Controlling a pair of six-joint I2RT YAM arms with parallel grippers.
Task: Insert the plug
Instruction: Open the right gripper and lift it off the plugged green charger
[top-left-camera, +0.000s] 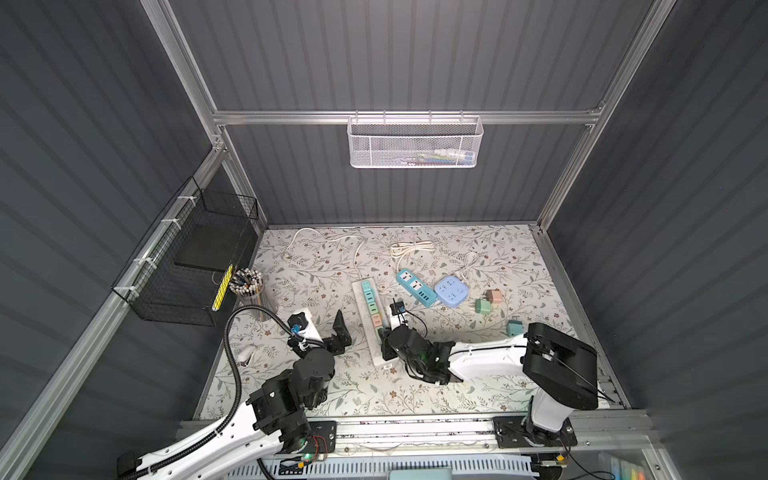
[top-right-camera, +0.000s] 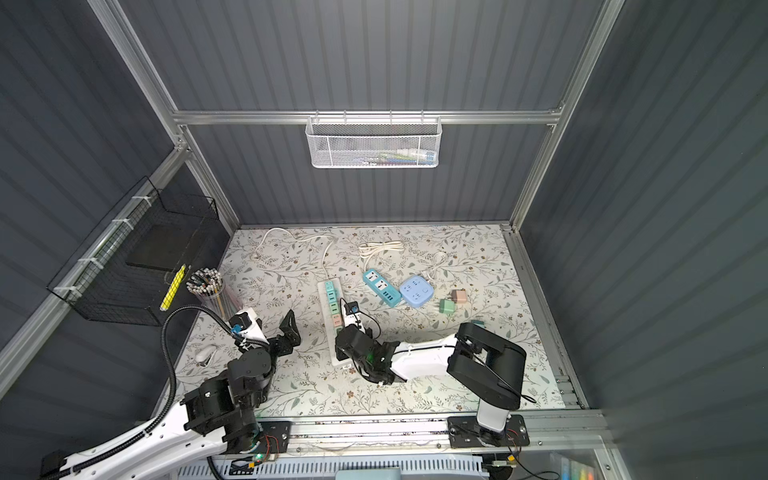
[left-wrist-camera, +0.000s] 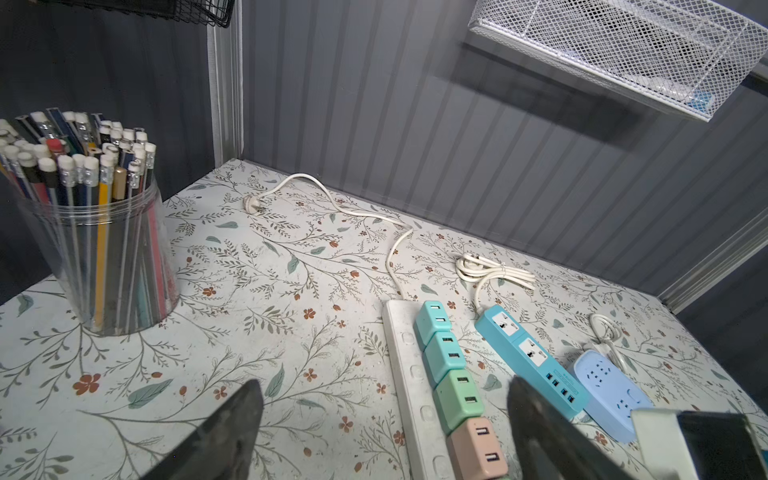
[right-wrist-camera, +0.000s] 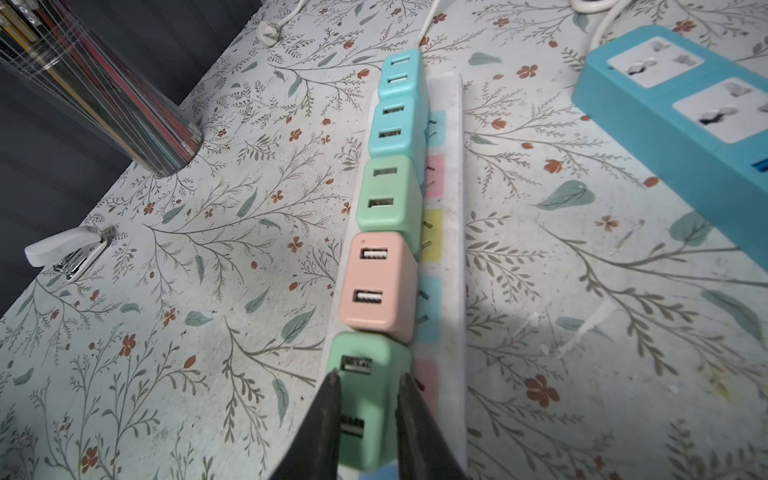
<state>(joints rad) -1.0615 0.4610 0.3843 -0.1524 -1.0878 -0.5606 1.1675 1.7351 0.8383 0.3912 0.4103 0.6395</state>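
Within right gripper (right-wrist-camera: 369, 379), green plug (right-wrist-camera: 376, 353).

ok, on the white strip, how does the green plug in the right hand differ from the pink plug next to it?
Colour: the green plug is mint, the pink plug salmon.
Grip: the right hand is shut on the green plug; the pink plug stands free of either hand.
Shared: same boxy shape, two USB ports each, side by side in the row on the white strip.
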